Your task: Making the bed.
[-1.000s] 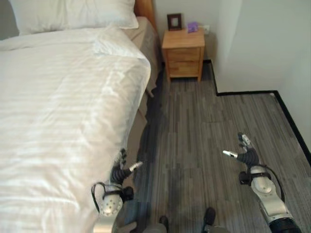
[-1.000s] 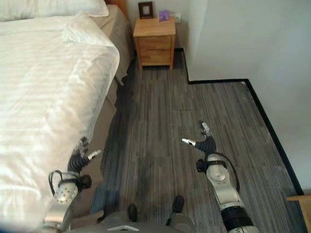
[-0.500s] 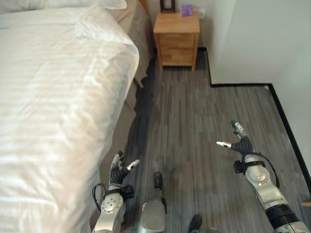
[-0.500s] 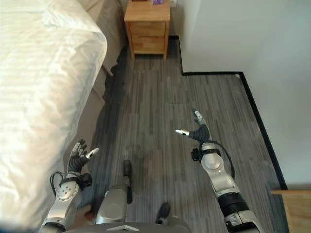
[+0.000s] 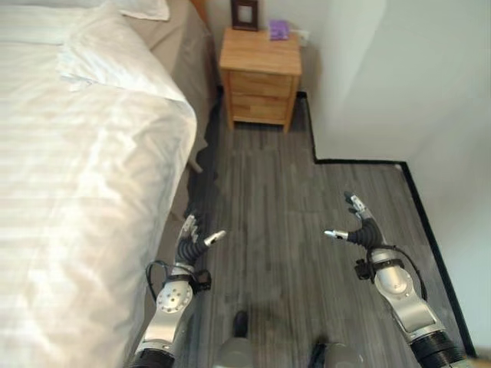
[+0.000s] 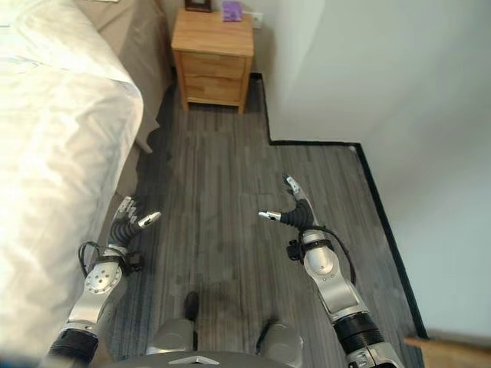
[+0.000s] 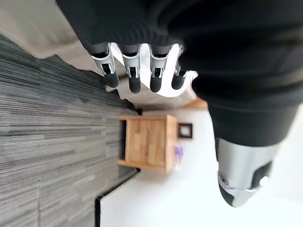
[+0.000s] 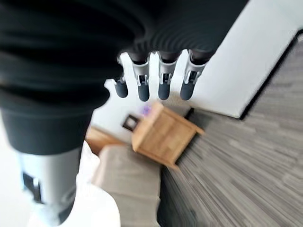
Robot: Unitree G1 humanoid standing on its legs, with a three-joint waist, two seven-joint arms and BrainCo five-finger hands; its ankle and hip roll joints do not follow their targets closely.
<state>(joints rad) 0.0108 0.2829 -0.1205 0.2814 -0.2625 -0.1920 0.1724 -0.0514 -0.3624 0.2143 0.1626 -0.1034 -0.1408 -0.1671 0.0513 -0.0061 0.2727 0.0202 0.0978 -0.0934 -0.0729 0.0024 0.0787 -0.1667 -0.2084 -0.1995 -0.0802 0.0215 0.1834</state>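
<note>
The white striped duvet (image 5: pixel 84 199) lies over the bed (image 5: pixel 182 65) on the left, its right edge hanging down the side and its far corner (image 5: pixel 115 57) folded back, baring the beige sheet near the pillow (image 5: pixel 142 8). The left hand (image 5: pixel 192 241) hovers just beside the hanging edge, fingers relaxed and spread, holding nothing. The right hand (image 5: pixel 357 230) floats over the grey plank floor (image 5: pixel 268 176), well apart from the bed, thumb and fingers splayed, also empty. A wooden nightstand (image 5: pixel 261 77) with a small picture frame (image 5: pixel 245 14) stands in the far corner.

The step in hand looks like walking along the bed towards the folded corner. To do it well, stay close to the bedside, bring both hands to the duvet edge, pinch the cloth firmly at two spaced points, then draw it flat towards the pillow without dragging the far side askew.
</note>
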